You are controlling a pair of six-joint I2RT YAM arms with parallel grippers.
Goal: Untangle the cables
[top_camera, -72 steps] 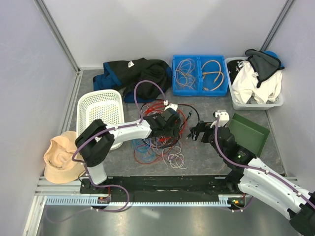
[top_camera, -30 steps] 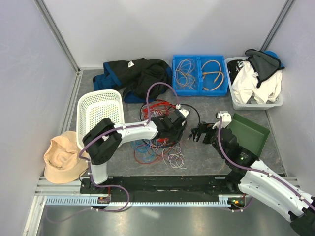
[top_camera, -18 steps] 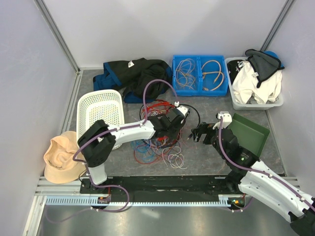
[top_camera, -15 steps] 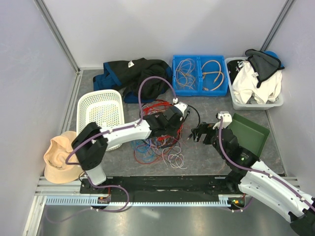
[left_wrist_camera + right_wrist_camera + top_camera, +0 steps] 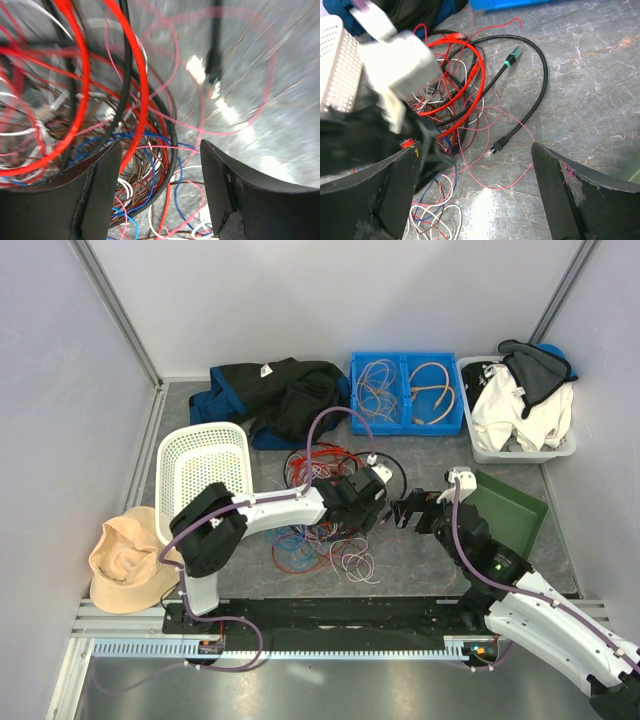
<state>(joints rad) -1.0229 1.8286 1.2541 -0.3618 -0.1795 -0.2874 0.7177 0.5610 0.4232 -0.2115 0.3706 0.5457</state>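
The cables (image 5: 318, 522) lie in a messy heap of red, black, white, blue and pink wires on the grey table between the arms. My left gripper (image 5: 376, 506) hovers low over the heap's right edge. In the left wrist view it (image 5: 160, 192) is open, with red, black and blue loops (image 5: 132, 125) under and between the fingers, none gripped. My right gripper (image 5: 404, 510) is open and empty just right of the heap. In the right wrist view it (image 5: 477, 192) is above a pink wire loop (image 5: 512, 177) and a black cable's plug (image 5: 499, 144).
A white basket (image 5: 205, 475) and a tan hat (image 5: 125, 560) are at the left. A dark jacket (image 5: 275, 395), a blue bin (image 5: 405, 390) of sorted cables and a white bin (image 5: 520, 410) of clothes line the back. A green tray (image 5: 510, 510) sits at the right.
My left gripper has moved slightly to the right over the heap, toward the right gripper. The right gripper has barely moved and stays open.
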